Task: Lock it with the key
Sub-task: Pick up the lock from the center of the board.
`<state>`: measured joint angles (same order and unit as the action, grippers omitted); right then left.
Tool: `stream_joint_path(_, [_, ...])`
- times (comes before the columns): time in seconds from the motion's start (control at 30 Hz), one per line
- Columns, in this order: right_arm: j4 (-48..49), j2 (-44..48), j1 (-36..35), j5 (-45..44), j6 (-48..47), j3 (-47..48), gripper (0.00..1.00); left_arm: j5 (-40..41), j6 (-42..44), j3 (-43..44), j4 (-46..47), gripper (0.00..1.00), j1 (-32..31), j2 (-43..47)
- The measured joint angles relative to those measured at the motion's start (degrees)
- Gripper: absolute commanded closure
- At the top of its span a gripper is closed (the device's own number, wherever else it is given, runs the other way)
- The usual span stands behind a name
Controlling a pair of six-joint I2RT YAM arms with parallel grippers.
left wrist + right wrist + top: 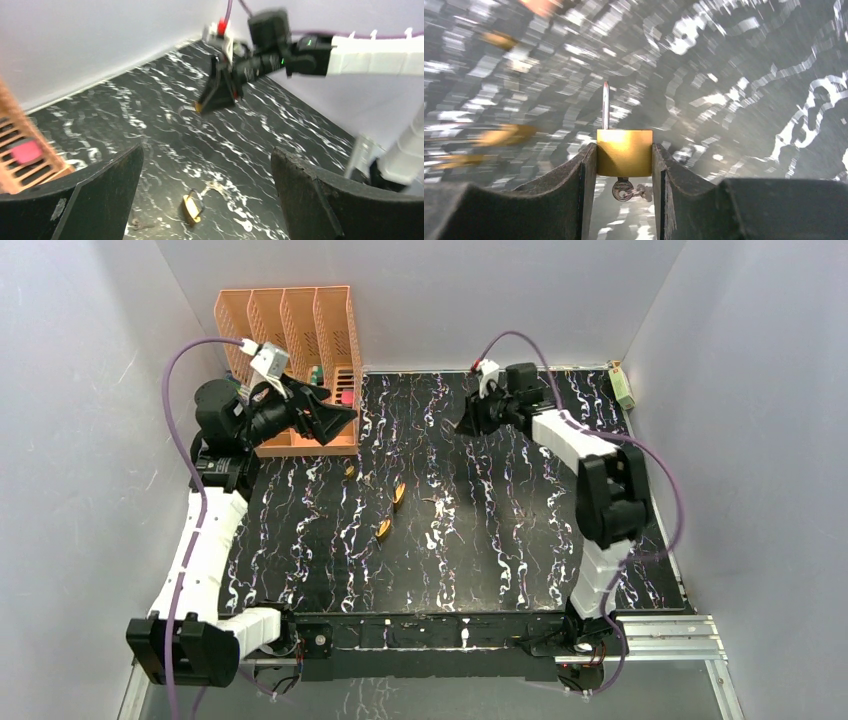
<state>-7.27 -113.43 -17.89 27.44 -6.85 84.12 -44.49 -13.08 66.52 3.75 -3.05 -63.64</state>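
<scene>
A brass padlock (624,152) is clamped by its sides in my right gripper (624,150), which is shut on it. Its shackle (606,105) points away from me. A small key (623,190) sticks in the bottom of the lock, between the fingers. From above, my right gripper (470,420) hangs over the far middle of the black marbled table (520,540). In the left wrist view it (217,97) shows a bit of brass at its tip. My left gripper (335,420) is open and empty (207,150), raised beside the orange rack (290,330).
Other brass padlocks (384,528) (399,492) (350,470) lie mid-table, with loose keys (437,505) nearby. One padlock (191,208) and a key (137,224) lie below my left fingers. A green object (623,385) sits at the back right corner. Grey walls close in three sides.
</scene>
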Motion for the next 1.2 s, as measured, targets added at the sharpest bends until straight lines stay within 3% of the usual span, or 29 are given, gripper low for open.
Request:
stream_joint_path(0.13, [3.0,13.2,0.0,11.8,8.6,-3.4,0.96,-10.1,-2.0,0.0,3.0,0.02,0.0,-4.8])
stream_joint_path(0.3, [15.2,25.1,-0.2,27.4,24.1,-11.2,0.97,-21.2,-6.5,0.0,9.3,0.06,0.0,-10.8])
stream_joint_path(0.43, [20.0,25.7,-1.0,35.0,34.2,-15.0,0.97,-27.3,-12.7,0.1,17.2,0.09,-0.8,-14.1])
stream_joint_path(0.63, [23.2,25.2,-3.1,40.2,42.6,-15.6,1.0,-33.7,-18.4,3.2,23.2,0.21,-8.5,-18.0])
stream_joint_path(0.73, [26.4,24.9,-4.4,41.7,46.1,-15.5,1.0,-34.6,-18.0,5.1,21.6,0.23,-11.8,-19.5])
stream_joint_path(0.97, [29.2,24.0,-7.3,42.2,49.3,-14.2,1.0,-31.8,-8.7,9.4,7.4,0.32,-12.2,-21.2])
stream_joint_path(1.2, [30.1,23.8,-8.4,42.1,50.5,-12.1,1.0,-30.9,-6.1,10.1,2.8,0.34,-13.2,-21.4])
